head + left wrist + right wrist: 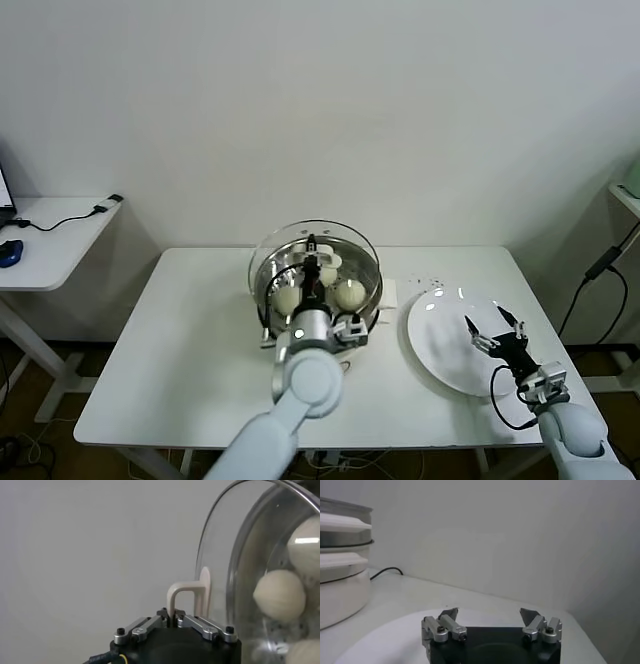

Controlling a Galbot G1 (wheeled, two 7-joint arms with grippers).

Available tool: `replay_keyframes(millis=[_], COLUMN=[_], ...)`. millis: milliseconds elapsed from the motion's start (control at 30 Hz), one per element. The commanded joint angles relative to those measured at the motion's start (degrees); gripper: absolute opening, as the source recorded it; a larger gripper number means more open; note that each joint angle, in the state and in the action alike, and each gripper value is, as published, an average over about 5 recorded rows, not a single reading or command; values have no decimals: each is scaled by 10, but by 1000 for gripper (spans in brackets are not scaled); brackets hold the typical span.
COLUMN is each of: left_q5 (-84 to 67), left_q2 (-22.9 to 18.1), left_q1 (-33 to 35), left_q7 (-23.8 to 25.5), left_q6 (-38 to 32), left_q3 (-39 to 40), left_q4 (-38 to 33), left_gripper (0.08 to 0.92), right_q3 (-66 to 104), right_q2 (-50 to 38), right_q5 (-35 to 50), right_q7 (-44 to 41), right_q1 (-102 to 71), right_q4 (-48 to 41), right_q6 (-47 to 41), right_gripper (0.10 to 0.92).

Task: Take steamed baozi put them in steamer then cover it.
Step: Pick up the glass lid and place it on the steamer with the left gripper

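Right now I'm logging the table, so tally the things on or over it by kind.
Baozi seen in the steamer: 3
Steamer: 1
Glass cover, held by the left gripper: 1
White plate, under the open right gripper: 1
Total: 6

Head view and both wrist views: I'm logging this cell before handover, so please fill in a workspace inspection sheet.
Surface: white table, bare apart from the items below.
Job's things: steamer at table centre with baozi inside; cover held tilted over it by its handle.
Clutter: empty white plate.
Grippers: left gripper shut on the handle; right gripper open above the plate.
Cables: black cord behind the steamer base.
Surroundings: side desk at left with a mouse and cable; plain wall.
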Motion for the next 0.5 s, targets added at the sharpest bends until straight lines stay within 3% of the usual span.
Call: replay_keyframes(millis=[33, 500], left_q5=[26, 21], left_q2=[-63, -48], left_q1=[-28, -6], left_q7=[4, 3], left_q6=[28, 28], left_q3=[21, -7], left_q4=[76, 78], left_gripper=[149, 149], right_q3=[0, -6], right_q2=[0, 4], right_q5=[-2, -16], right_q7=[-1, -6], right_q1=[3, 10], right_q4=[-3, -11], right_q6=[1, 6], right_gripper=[823, 823])
